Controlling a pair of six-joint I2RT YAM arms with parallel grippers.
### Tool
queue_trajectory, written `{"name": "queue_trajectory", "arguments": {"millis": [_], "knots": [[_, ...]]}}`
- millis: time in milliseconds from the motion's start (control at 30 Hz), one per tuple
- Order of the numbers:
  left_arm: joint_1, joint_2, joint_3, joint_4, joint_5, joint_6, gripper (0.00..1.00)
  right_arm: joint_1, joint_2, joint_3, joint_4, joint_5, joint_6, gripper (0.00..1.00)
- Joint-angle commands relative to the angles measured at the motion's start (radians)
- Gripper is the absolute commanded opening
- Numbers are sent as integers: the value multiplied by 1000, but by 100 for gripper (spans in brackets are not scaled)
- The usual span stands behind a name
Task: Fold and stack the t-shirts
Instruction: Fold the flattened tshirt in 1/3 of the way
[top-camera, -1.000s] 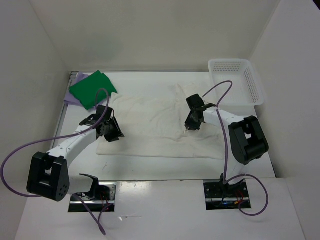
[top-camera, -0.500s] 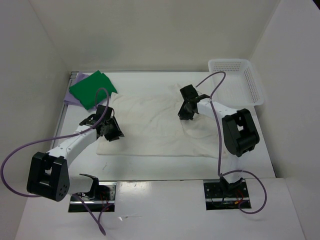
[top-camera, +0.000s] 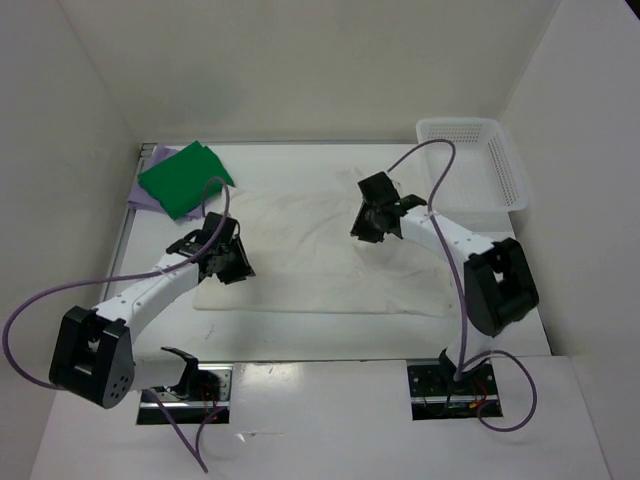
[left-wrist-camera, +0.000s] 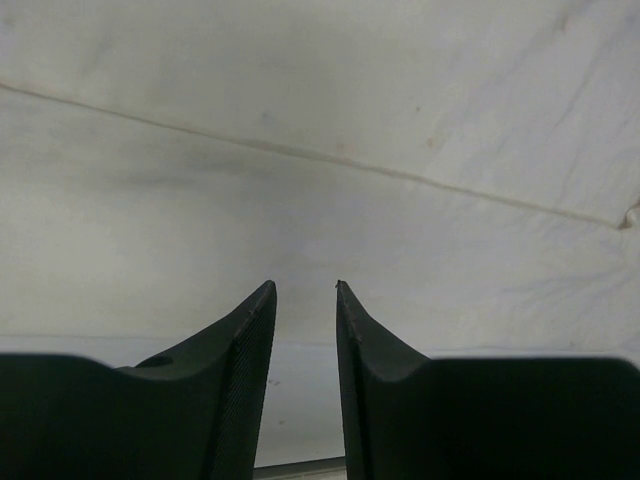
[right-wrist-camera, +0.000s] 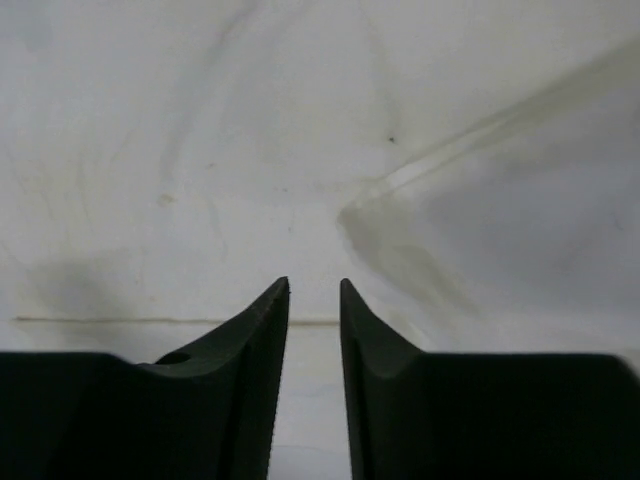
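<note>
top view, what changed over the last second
The right claw moved across the white t-shirt, away from its base and toward the left arm's side; its jaws now stand apart, gripping nothing. The left claw edged slightly farther out. The green t-shirt on the lavender t-shirt and the mesh basket did not move.

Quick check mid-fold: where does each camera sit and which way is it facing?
Top external: above, behind the arm bases, looking down; shows left arm, right arm, cream-white cloth t-shirt, folded bright green cloth t-shirt.
Left wrist: on the left gripper, looking past its parted fingers at the cream-white shirt.
Right wrist: on the right gripper, likewise.
Shared: the cream-white shirt.
</note>
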Motion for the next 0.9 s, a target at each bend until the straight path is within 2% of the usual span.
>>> {"name": "queue_trajectory", "arguments": {"millis": [0,33,133,267,400,500,633,733,867], "knots": [[-70,64,60,-3,-22,-16,37,5,-168,-89,-6,45,27,28],[-109,82,69,9,-22,-27,37,5,-189,-160,-6,34,41,17],[-174,159,106,34,-22,-37,37,5,-229,-292,32,-10,96,9],[-194,213,128,57,-11,-48,37,25,-229,-368,58,-50,116,9],[-194,234,42,67,12,-71,37,51,-217,-411,68,-73,153,9],[-150,225,-65,67,50,-85,35,51,-205,-455,68,-83,174,9],[-107,155,-234,89,218,-161,36,51,-252,-568,68,-107,220,8],[-107,90,-359,109,279,-224,36,74,-326,-673,77,-145,266,8],[-107,-57,-375,-6,264,-281,36,94,-493,-781,33,-194,328,8]]}}
